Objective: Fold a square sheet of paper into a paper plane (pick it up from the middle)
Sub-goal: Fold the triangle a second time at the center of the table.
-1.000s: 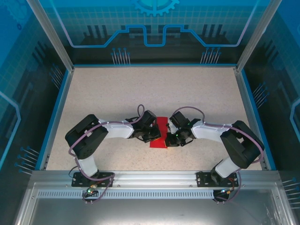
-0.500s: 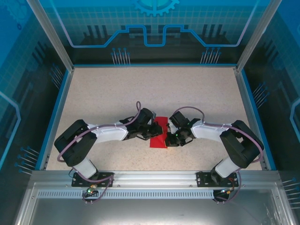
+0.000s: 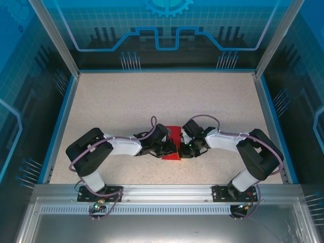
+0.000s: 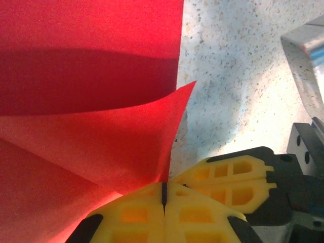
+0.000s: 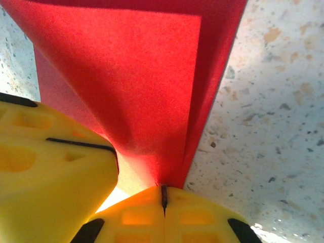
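Red square sheet of paper (image 3: 174, 134), part-folded, near of centre on the table (image 3: 126, 101). Pinched from the table's left by the left gripper (image 4: 164, 191) and from its right by the right gripper (image 5: 163, 195), both clamped on raised edges. Probably 1 crease in hand; next, needs edges aligned, then pressed flat.

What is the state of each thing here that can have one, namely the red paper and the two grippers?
square sheet of paper: partly folded, one flap raised off the table, pinched from both sides.
left gripper: shut, yellow fingers pressed together on an edge of the paper.
right gripper: shut, fingers closed on the paper where its fold runs down to them.
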Motion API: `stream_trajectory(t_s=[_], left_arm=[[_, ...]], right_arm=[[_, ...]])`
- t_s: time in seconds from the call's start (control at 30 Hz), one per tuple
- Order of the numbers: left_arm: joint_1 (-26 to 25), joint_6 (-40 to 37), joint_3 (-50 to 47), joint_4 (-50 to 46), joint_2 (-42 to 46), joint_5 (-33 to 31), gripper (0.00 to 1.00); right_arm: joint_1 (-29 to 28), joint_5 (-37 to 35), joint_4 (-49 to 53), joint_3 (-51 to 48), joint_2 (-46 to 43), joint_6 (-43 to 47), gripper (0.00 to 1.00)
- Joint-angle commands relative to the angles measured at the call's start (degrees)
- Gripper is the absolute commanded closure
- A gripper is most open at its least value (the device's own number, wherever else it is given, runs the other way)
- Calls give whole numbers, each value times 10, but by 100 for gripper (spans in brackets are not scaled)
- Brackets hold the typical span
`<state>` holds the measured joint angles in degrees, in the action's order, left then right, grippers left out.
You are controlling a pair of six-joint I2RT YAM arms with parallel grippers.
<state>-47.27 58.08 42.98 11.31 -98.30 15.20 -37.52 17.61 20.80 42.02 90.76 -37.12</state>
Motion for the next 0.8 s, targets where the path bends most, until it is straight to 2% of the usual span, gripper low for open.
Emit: stream_trajectory(t_s=[0.0, 0.3, 0.43, 0.57, 0.77], left_arm=[[-3, -14, 14, -20, -19, -11, 97], [-4, -20, 22, -28, -29, -21, 97], [-3, -20, 23, -31, -31, -22, 97], [-3, -22, 21, -34, -30, -22, 97], [-3, -22, 20, -32, -30, -24, 97]], right_arm=[[-5, -42, 33, -7, 24, -3, 100], [-5, -27, 20, -12, 6, -3, 100], [-3, -19, 19, -12, -49, -13, 100], [16, -52, 44, -11, -125, -27, 99], [35, -63, 60, -13, -145, -26, 100]])
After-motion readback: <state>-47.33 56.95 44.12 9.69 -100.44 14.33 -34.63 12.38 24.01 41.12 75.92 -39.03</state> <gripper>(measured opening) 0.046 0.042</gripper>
